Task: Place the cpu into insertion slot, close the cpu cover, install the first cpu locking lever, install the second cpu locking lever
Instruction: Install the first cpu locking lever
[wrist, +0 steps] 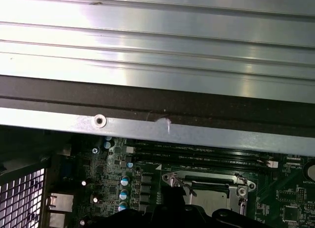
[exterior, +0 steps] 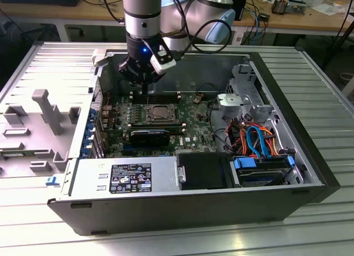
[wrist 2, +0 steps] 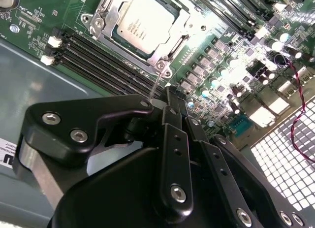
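The cpu (wrist 2: 145, 21), a flat square chip with a silver-grey top, lies in the insertion slot (wrist 2: 162, 65) on the green board. The cpu cover (wrist 2: 109, 14), a silvery frame plate, lies flat around the chip. A thin silvery locking lever (wrist 2: 156, 82) rises from the socket's corner up to my gripper's tip. My gripper (wrist 2: 170, 97) looks shut, and I cannot tell whether the lever is pinched. In the exterior view the gripper (exterior: 145, 89) hangs just behind the socket and the cpu (exterior: 160, 111). The first wrist view shows the cpu (wrist: 209, 191) past the case wall.
Long black memory slots (wrist 2: 98, 60) run beside the socket. A black module (exterior: 149, 135) sits in front of it. The power supply (exterior: 124, 178) and a drive bay with blue and orange cables (exterior: 257, 142) line the case front and right. The case wall (wrist: 157, 55) is close behind the gripper.
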Available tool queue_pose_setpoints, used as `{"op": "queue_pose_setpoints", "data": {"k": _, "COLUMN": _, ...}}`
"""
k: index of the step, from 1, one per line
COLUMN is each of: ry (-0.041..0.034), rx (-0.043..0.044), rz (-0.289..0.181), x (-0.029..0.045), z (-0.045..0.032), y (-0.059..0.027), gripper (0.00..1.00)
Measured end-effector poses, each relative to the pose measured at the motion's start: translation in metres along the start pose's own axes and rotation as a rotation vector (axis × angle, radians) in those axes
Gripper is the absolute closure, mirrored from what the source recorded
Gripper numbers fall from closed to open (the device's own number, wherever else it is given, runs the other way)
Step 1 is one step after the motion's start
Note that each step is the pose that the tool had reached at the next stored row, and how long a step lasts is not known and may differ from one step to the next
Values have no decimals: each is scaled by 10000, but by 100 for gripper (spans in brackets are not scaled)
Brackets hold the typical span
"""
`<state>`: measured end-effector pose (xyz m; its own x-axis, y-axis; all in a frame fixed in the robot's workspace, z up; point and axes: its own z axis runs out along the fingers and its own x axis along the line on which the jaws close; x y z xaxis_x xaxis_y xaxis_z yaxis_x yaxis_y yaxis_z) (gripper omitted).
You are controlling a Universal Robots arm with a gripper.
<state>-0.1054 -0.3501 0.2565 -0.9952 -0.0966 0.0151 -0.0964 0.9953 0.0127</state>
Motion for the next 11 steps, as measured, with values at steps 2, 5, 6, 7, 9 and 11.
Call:
{"op": "queue_pose_setpoints", "data": {"k": 2, "ry": 0, "rx": 0, "rz": 1, "x": -4, "z": 1, "y": 0, "gripper": 89}}
{"op": "queue_pose_setpoints", "data": {"k": 5, "ry": -1, "rx": -1, "rz": 0, "x": -8, "z": 11, "y": 0, "gripper": 89}}
{"op": "queue_pose_setpoints", "data": {"k": 6, "ry": 1, "rx": 1, "rz": 1, "x": -9, "z": 33, "y": -1, "gripper": 89}}
{"op": "queue_pose_setpoints", "data": {"k": 7, "ry": 1, "rx": 0, "rz": 0, "x": -10, "z": 55, "y": -1, "gripper": 89}}
{"op": "queue_pose_setpoints", "data": {"k": 9, "ry": 1, "rx": 2, "rz": -2, "x": -14, "z": 93, "y": 6, "gripper": 89}}
{"op": "queue_pose_setpoints", "data": {"k": 11, "ry": 3, "rx": 5, "rz": -14, "x": -22, "z": 120, "y": 21, "gripper": 89}}
